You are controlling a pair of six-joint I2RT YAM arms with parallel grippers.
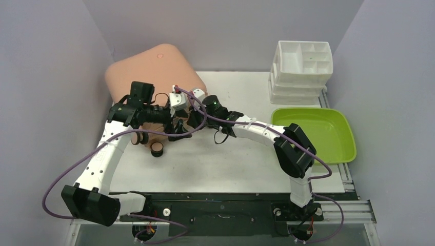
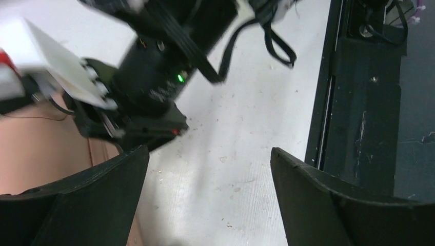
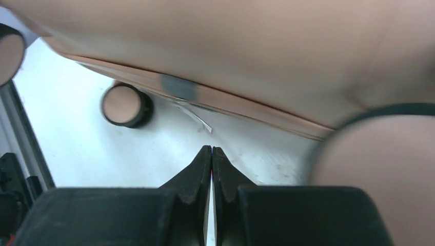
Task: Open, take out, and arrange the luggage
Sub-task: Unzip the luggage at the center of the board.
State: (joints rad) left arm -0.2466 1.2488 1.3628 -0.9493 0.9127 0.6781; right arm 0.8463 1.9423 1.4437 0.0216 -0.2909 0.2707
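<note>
The luggage (image 1: 154, 72), a salmon-pink hard-shell suitcase, stands tilted at the table's back left, one dark wheel (image 1: 157, 149) toward the front. Both arms meet at its front right edge. My left gripper (image 2: 210, 171) is open wide with only bare white table between its fingers (image 2: 102, 200); the pink shell (image 2: 41, 148) lies to its left and the right arm's black wrist (image 2: 154, 77) just ahead. My right gripper (image 3: 211, 149) is shut with nothing in it, its tips just below the luggage's seam (image 3: 205, 97), near a pink-hubbed wheel (image 3: 124, 105).
A lime-green tray (image 1: 342, 134) sits at the right of the table, and a stack of white compartmented organizers (image 1: 302, 64) stands behind it. Grey walls enclose the table. A black rail (image 2: 359, 102) runs along the near edge.
</note>
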